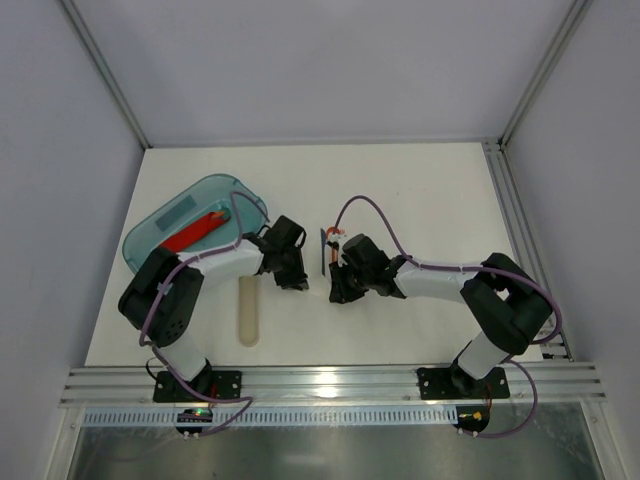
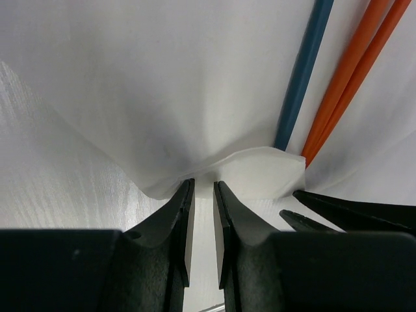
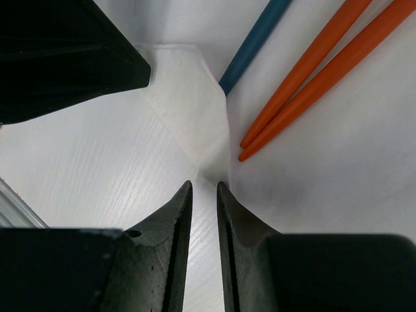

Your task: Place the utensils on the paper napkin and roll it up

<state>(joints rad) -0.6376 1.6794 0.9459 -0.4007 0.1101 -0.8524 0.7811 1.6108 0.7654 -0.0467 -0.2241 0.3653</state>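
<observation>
The paper napkin [image 2: 162,97], a thin white slightly see-through sheet, lies at the middle of the white table [image 1: 400,180], between the two grippers. On it, close beside each other, lie a slim dark blue plastic stick [image 2: 303,71] and a pair of bright orange plastic sticks [image 2: 339,78]; their near ends stop just short of the paper's edge; a small folded flap [image 2: 260,172] of the sheet stands there, touching the blue stick's end.

Seen from above, the left gripper [image 2: 205,185] sits at 8 o'clock of those ends, jaws part open at the napkin's edge, not yet closed on the paper; the right gripper [image 3: 205,185], at 5 o'clock, nips the same edge; the two sets of fingers are near one another.

The step looks like the start of the roll. To do it well, carry both pinches up and over the sticks at one pace and one height, so the thin paper neither tears nor skews; fold the slack flap inward first; go slowly enough that the sticks do not slide out.

At 10 o'clock a translucent teal plastic tray [image 1: 155,232] holds a red-orange plastic piece [image 1: 197,231]; at 8 o'clock lies a flat cream stick [image 1: 248,312]; both look like utensils not yet on the paper.
</observation>
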